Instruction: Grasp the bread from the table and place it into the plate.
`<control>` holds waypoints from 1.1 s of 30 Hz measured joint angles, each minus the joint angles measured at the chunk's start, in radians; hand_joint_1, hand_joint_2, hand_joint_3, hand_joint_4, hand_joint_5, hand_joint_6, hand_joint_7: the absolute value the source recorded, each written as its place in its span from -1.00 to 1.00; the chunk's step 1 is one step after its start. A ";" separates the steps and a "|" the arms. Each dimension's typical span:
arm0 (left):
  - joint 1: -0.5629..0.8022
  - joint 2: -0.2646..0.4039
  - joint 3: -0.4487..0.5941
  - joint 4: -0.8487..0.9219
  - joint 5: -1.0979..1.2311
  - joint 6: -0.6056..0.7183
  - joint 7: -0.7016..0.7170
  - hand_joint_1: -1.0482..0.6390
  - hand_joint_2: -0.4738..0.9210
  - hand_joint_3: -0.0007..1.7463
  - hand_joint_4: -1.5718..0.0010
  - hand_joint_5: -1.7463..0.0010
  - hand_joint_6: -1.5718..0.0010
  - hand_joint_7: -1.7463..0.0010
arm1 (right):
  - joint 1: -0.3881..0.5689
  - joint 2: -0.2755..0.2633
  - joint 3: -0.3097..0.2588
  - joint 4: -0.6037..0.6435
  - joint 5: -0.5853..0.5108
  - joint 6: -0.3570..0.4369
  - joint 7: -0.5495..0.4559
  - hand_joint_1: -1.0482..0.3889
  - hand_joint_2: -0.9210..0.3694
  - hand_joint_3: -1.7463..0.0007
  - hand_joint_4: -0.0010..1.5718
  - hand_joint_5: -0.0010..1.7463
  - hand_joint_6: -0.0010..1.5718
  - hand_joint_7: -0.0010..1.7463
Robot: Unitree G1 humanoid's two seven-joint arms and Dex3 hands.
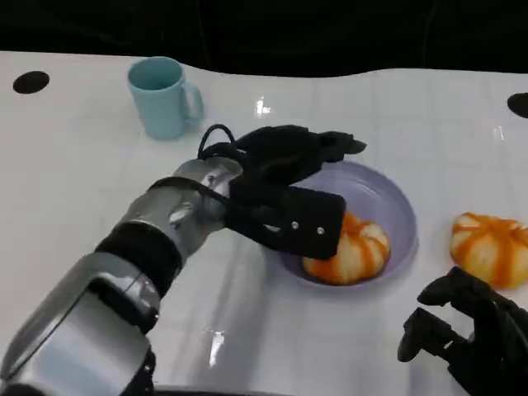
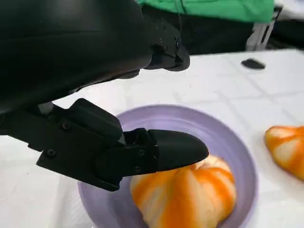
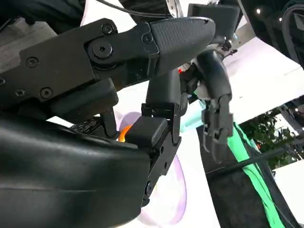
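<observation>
Silver forearm and black left hand are seen reaching over the purple plate in the head view, fingers spread and holding nothing. One bread roll lies in the plate, just under the hand; the left wrist view shows a finger hovering right above it, contact not discernible. A second bread roll rests on the white table beside the plate. The right hand is seen low near it, fingers loosely curled, empty. A teal mug stands farther back.
</observation>
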 measured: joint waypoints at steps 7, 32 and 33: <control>0.136 0.041 0.146 -0.105 -0.216 -0.096 -0.123 -0.63 1.00 -0.47 0.77 0.57 0.67 0.83 | -0.001 0.000 -0.001 -0.001 0.002 0.002 0.000 -0.23 -1.00 0.74 -0.08 0.78 -0.03 0.27; 0.747 -0.034 0.529 -0.845 -1.023 0.412 -0.438 -0.47 1.00 -0.49 0.18 -0.96 0.33 -0.72 | 0.004 0.004 0.002 -0.005 0.000 0.004 -0.006 -0.24 -1.00 0.77 -0.07 0.77 0.01 0.23; 0.765 -0.038 0.535 -0.867 -1.028 0.419 -0.436 -0.47 1.00 -0.46 0.16 -0.98 0.37 -0.83 | 0.004 0.004 0.002 -0.005 0.000 0.004 -0.006 -0.25 -1.00 0.78 -0.06 0.77 0.01 0.23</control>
